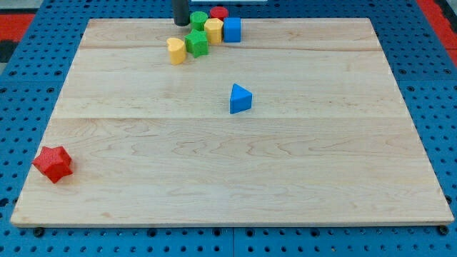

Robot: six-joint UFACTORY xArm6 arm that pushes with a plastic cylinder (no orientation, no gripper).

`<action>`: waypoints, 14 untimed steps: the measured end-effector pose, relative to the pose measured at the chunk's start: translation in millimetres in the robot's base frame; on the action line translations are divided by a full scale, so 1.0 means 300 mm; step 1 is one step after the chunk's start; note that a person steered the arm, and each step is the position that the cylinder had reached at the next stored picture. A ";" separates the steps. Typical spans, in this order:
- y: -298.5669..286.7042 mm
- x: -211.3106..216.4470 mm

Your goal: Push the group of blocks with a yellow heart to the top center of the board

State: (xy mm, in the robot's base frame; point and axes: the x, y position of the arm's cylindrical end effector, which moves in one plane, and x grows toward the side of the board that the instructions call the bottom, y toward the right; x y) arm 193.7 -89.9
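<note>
A cluster of blocks sits at the view's top, a little left of centre. It holds a yellow heart (176,51), a green star (197,43), a green cylinder (198,19), a yellow block (213,30), a red cylinder (218,13) and a blue cube (232,29). The yellow heart is the leftmost and lowest of the cluster. My tip (181,24) stands just left of the green cylinder and above the yellow heart, close to the cluster's top-left side.
A blue triangular block (240,98) lies alone near the board's middle. A red star-shaped block (53,163) lies at the lower left, near the board's left edge. The wooden board (228,185) rests on a blue pegboard surface.
</note>
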 end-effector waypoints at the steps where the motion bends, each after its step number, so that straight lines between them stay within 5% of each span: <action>1: 0.024 -0.006; 5: 0.078 -0.007; 6: -0.085 0.003; 12: -0.250 0.453; 14: -0.039 0.415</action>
State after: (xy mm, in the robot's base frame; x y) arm 318.3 -101.5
